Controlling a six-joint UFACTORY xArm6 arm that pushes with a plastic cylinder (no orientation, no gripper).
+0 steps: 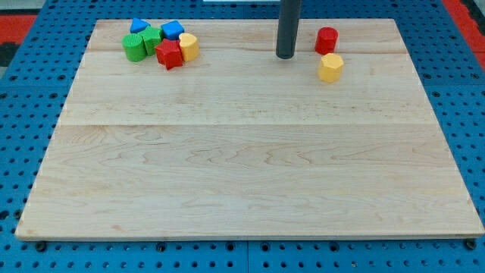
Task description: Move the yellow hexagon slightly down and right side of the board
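The yellow hexagon [330,67] lies near the view's top right of the wooden board [250,174]. A red block [326,39] stands just above it, close but apart. My tip [286,55] is down on the board to the left of both, roughly level with the gap between them and about a block's width from the hexagon. It touches neither block.
A cluster sits at the view's top left: two blue blocks [139,26] [173,30], two green blocks [134,47] [151,39], a red star-like block [170,54] and a second yellow block [189,47]. Blue pegboard surrounds the board.
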